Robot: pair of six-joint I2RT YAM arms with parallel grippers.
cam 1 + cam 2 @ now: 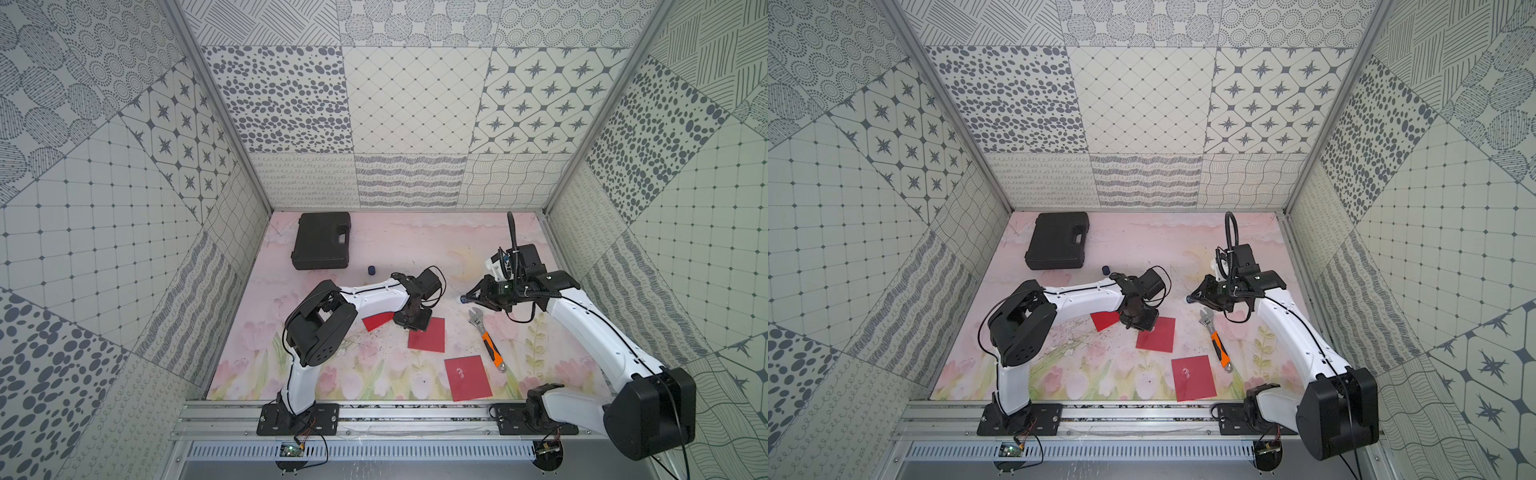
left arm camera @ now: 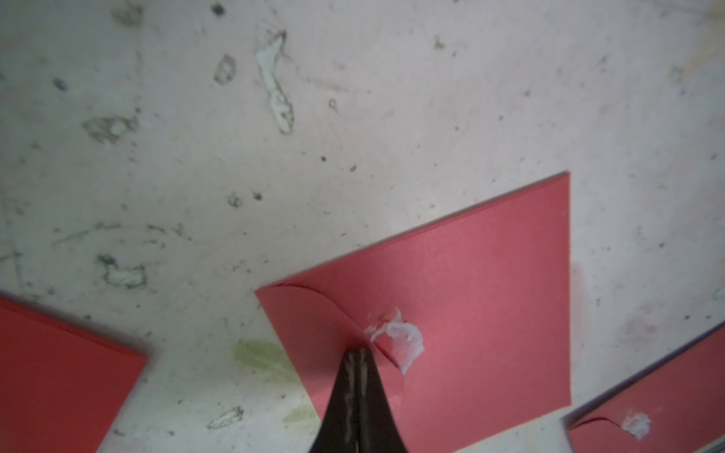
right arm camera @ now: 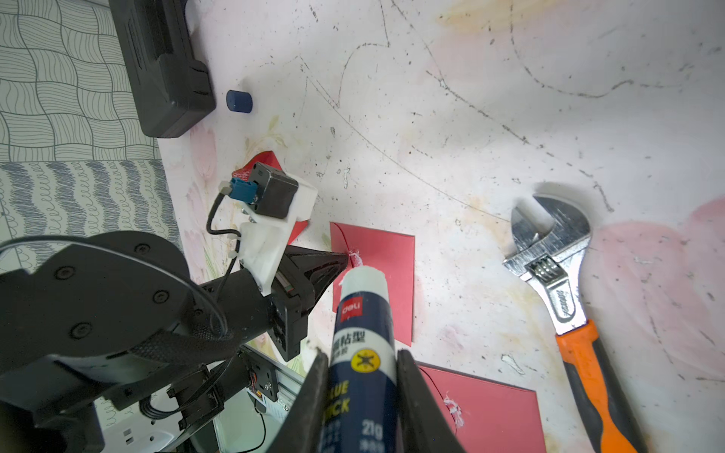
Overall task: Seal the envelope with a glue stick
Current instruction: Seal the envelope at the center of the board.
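Pink floral counter [image 1: 415, 249] carried three red envelopes. We saw the left jaws closed tight, their tip pressing the flap of the middle envelope [image 1: 428, 338] right beside a white glue smear [image 2: 396, 337]. The right jaws were clamped on the glue stick [image 3: 363, 345], which was uncapped, its white tip pointing toward that envelope. In both top views the stick sat to the envelope's right, apart from it, near the head of the wrench [image 1: 486, 336]. It was held well above the counter. The blue cap [image 1: 371, 271] lay near a black case [image 1: 321, 240] at the back. The left envelope [image 1: 377, 321] lay partly under the left arm [image 1: 374, 297]. The front envelope [image 1: 467, 377] lay nearest the front rail [image 1: 415, 409].
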